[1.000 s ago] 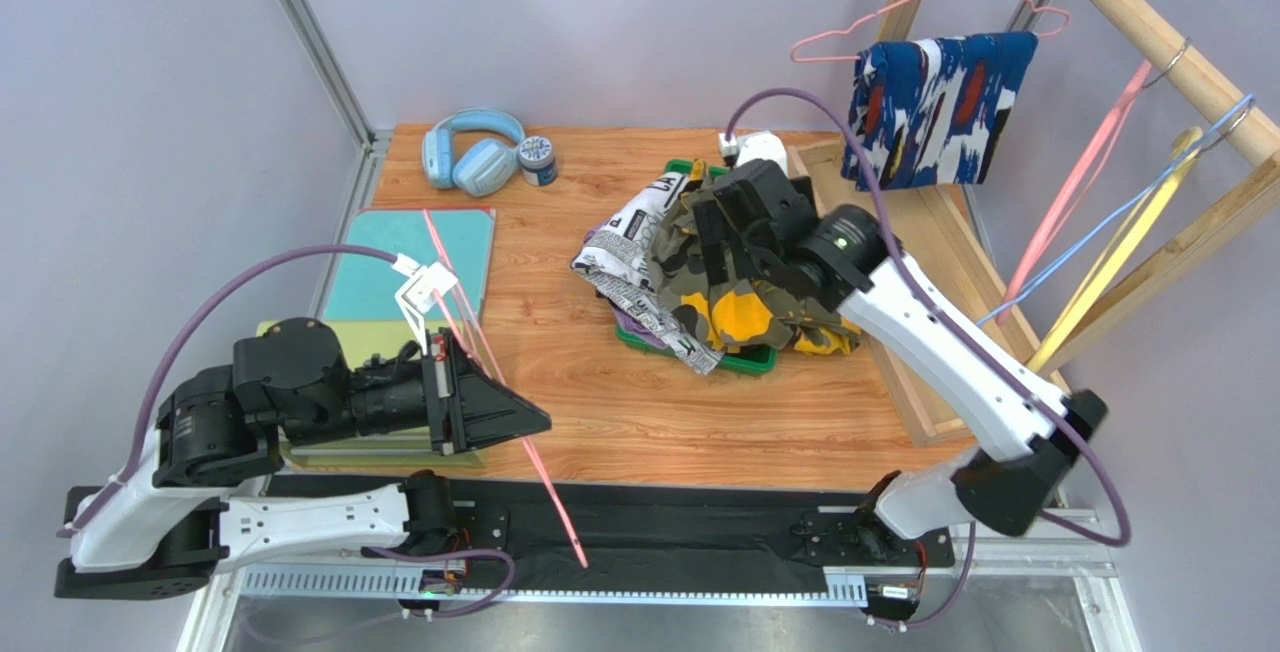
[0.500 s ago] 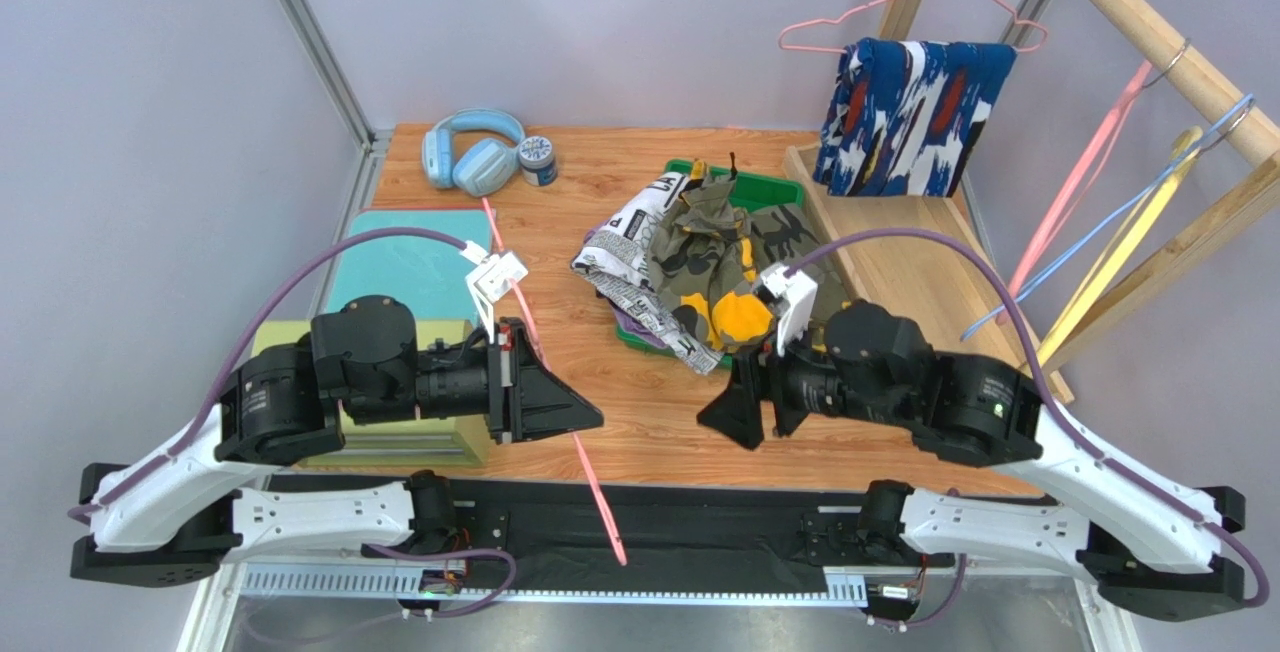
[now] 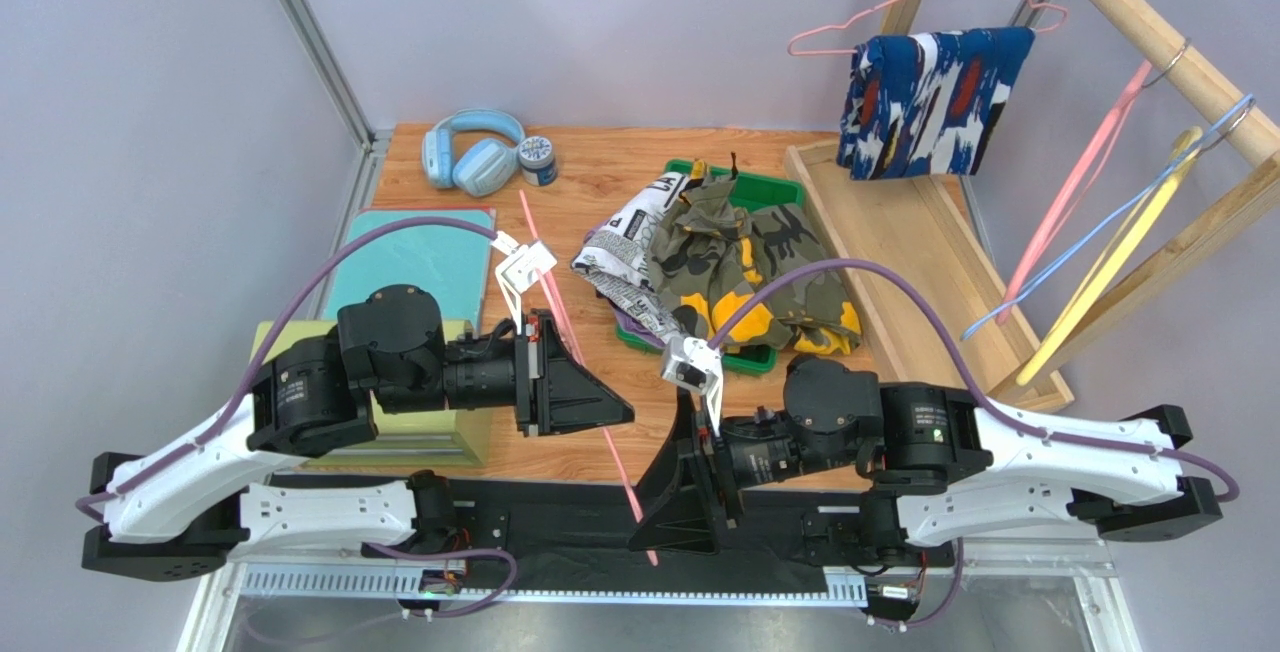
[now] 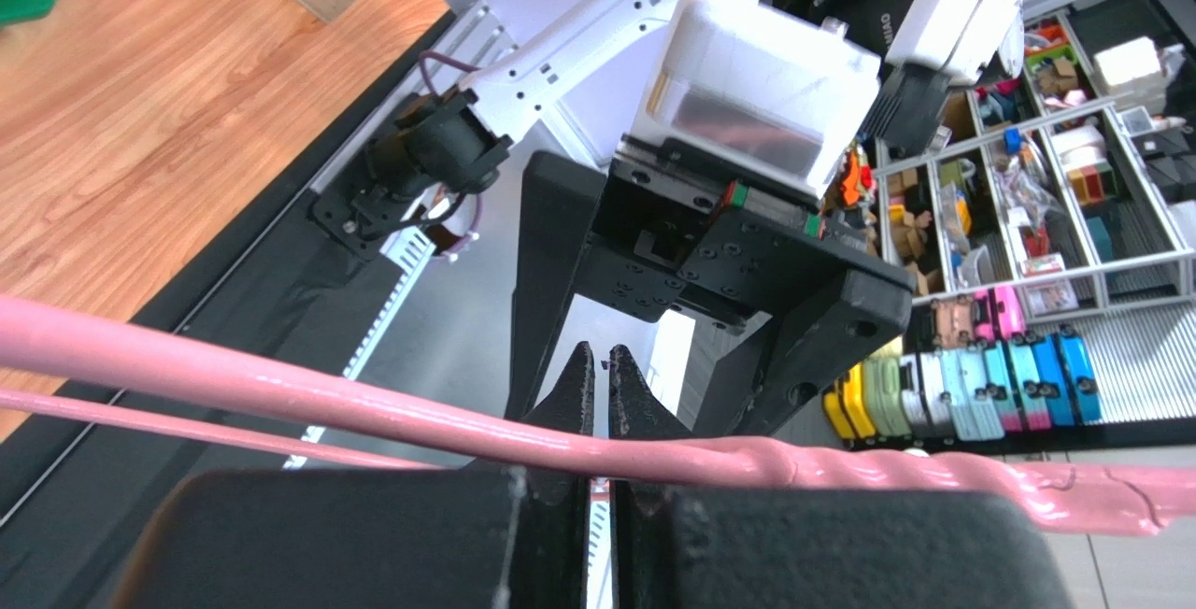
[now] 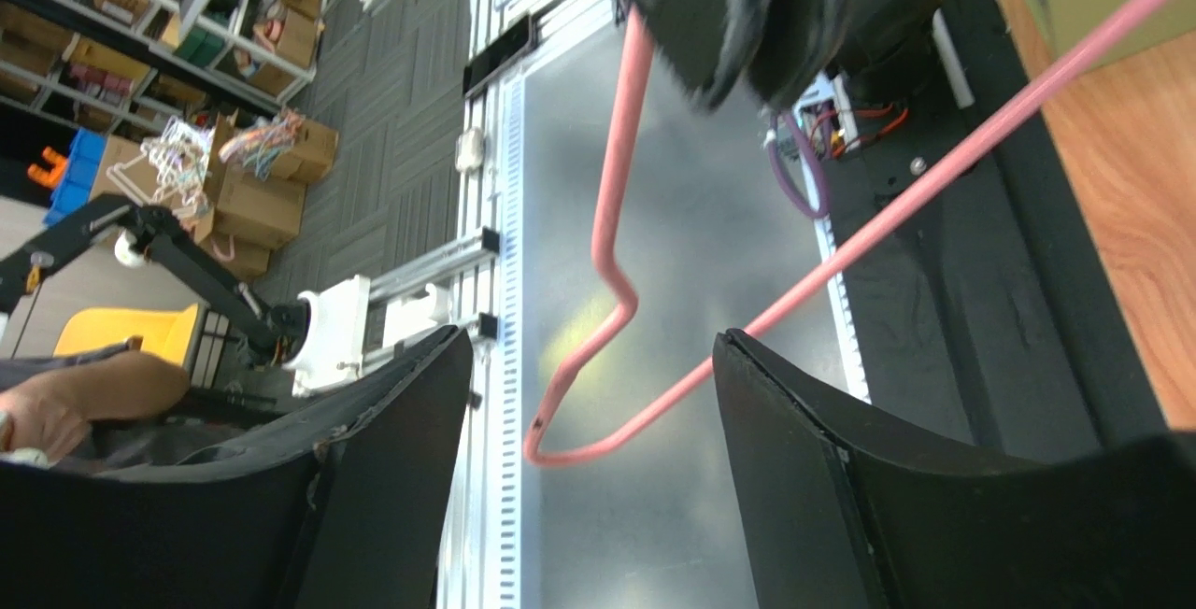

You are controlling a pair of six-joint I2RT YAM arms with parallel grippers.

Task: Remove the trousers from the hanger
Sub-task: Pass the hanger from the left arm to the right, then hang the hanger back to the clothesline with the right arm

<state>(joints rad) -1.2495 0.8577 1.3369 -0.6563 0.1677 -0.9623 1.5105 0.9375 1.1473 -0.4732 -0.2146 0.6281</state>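
Left wrist view: left gripper (image 4: 601, 406) jaws clamped on the pink hanger (image 4: 281, 382). Right wrist view: right gripper (image 5: 590, 357) jaws spread wide, with the hanger's bent corner seen between them.

The left arm (image 3: 211, 457) lies low along the near edge of the bench (image 3: 601, 187), its forearm reaching right toward the bench's middle with the wrist level. The left hand (image 3: 619, 415) points right, jaws pressed together on the thin pink hanger (image 4: 281, 385). The right arm (image 3: 1052, 450) stretches left along the same edge, wrist bent so the right hand (image 3: 679, 525) tips down past the bench's near edge. Its jaws stand apart, holding nothing; the hanger's bent corner shows in the gap, touching neither finger.
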